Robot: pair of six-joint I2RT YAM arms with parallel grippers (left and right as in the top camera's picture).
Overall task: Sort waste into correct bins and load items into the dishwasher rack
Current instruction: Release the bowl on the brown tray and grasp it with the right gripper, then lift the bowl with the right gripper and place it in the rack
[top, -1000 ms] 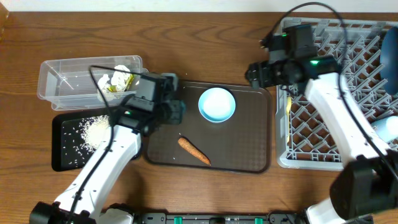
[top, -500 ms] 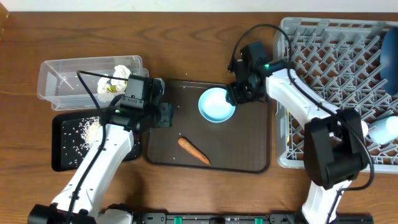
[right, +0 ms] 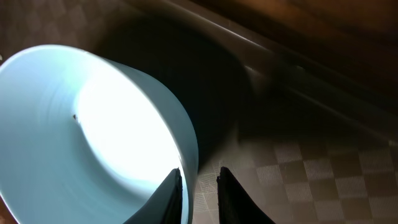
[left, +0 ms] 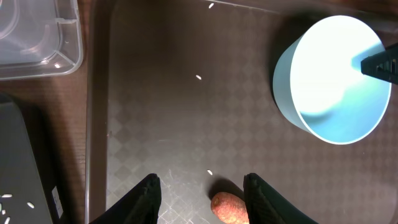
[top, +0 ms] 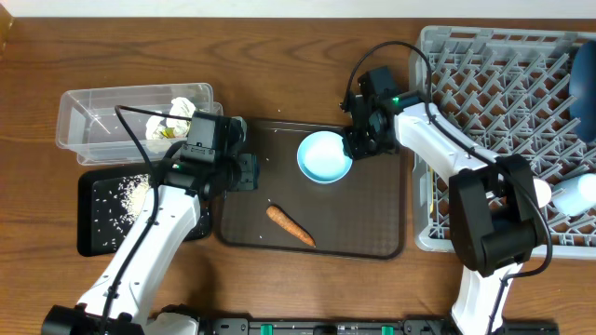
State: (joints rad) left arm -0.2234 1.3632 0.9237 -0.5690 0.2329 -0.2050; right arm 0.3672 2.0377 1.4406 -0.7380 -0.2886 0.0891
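From overhead, my right gripper [top: 358,147] sits on the right-hand rim of the light blue bowl [top: 325,155], just above centre frame on the brown serving tray [top: 372,233]. The dishwasher rack [top: 484,112] fills the right of the picture. My worry is the carry. The bowl has to clear the rack's near wall, and a low lift would knock it against that edge. My left gripper [top: 250,172] hangs over the tray's left end, near the carrot [top: 291,225]. With both arms over one tray, a wide swing by either could bring them together.

In the left wrist view that claw [left: 202,199] stands apart and empty, with the carrot's [left: 229,207] blunt end low in the frame between the fingers. The carrot is round and tapered, so I judge a pinch at this end could squirt it out across the tray. A few stray rice grains [left: 198,77] lie on the tray.

In the right wrist view the fingers [right: 177,193] straddle the bowl's [right: 93,124] thin wall, one inside and one outside, drawn close together. I cannot tell whether the pads are actually pressing. A one-sided hold on a rim is weak, and I expect the bowl could pivot, sag or slip free on lifting.
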